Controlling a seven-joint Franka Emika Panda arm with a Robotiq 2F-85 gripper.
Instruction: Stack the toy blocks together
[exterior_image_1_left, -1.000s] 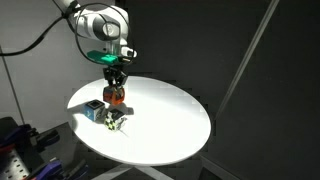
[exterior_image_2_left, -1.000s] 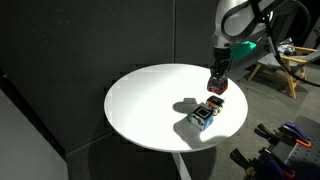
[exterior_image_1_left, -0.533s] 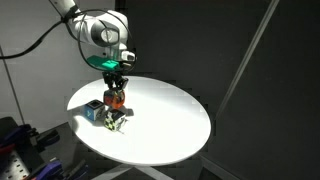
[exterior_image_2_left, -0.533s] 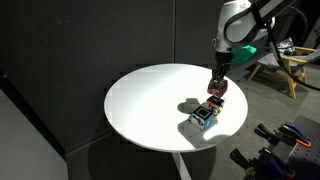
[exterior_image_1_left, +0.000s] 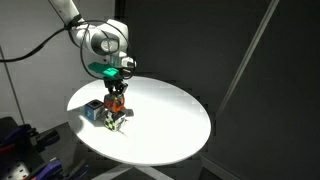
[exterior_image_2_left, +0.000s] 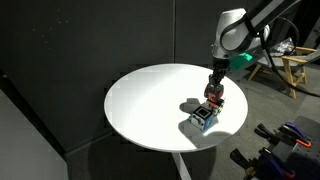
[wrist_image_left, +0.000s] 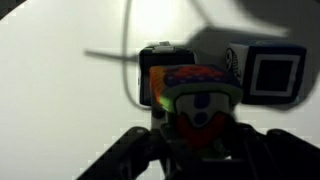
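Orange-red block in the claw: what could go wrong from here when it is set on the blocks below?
1. The claw holds the orange-red block just above the green-marked block; landing off-centre, it may tip off.
2. The blue-white block stands right beside, so the opening claw may knock it.
3. Both stand near the table rim; a fallen block could roll off.

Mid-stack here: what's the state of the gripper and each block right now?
gripper: shut on the orange-red block.
orange-red block: gripped, upright, just over the green block; contact unclear.
blue and white block: resting on the table, ungripped.
green block: on the table beside the blue and white block, ungripped.
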